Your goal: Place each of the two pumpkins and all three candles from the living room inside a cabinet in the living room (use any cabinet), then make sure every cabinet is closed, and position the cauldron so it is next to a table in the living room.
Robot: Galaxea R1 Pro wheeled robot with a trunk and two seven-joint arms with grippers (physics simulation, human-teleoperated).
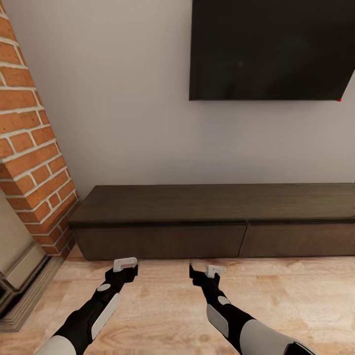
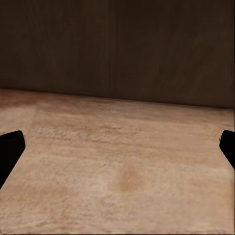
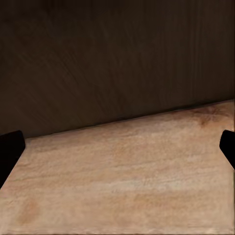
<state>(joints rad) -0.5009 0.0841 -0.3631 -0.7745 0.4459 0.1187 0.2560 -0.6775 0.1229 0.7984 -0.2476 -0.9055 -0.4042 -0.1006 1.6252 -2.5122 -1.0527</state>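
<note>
Brick fireplace column (image 1: 29, 148) at far left, with a stone hearth ledge (image 1: 24, 291) at its foot on the wooden floor (image 1: 162, 305). Just beside the brick, long low dark-brown cabinet (image 1: 212, 222) against the pale wall (image 1: 123, 98), both flat fronts shut, slab top bare. Above its right half, black wall-mounted television (image 1: 271, 49).

Nearer, over the floor in front of the cabinet: left tool (image 1: 125, 265) facing the left front, near it but apart. In the left wrist view, dark fingertips (image 2: 10, 147) at opposite edges of the frame, set wide, nothing between them, cabinet front (image 2: 117, 49) close ahead. Right tool (image 1: 207, 270) just beside the left, facing the same front near the seam. Fingertips (image 3: 11, 147) likewise spread wide and empty, cabinet front (image 3: 107, 58) close ahead.
</note>
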